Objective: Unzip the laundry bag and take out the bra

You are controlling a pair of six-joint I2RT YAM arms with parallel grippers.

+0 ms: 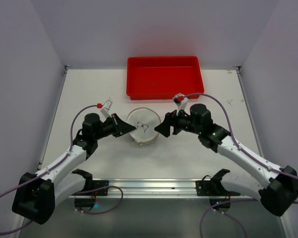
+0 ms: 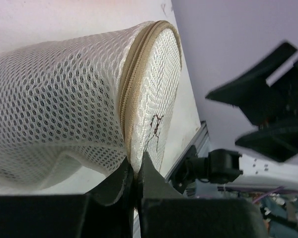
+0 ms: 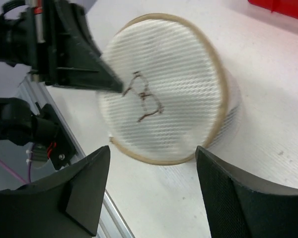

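The laundry bag (image 1: 144,125) is a round whitish mesh case with a tan zip seam and a small dark bra icon on its flat face. It sits at the table's middle. My left gripper (image 1: 132,127) is shut on the bag's left rim; in the left wrist view its jaws (image 2: 134,171) pinch the zip seam of the bag (image 2: 64,104). My right gripper (image 1: 158,130) is open and empty just right of the bag. In the right wrist view it (image 3: 153,148) hovers over the near rim of the bag (image 3: 164,89). The bra is hidden.
A red rectangular tray (image 1: 164,77) stands behind the bag, and its corner shows in the right wrist view (image 3: 283,7). A metal rail (image 1: 154,186) runs along the near table edge. Side walls close in the table on the left and right.
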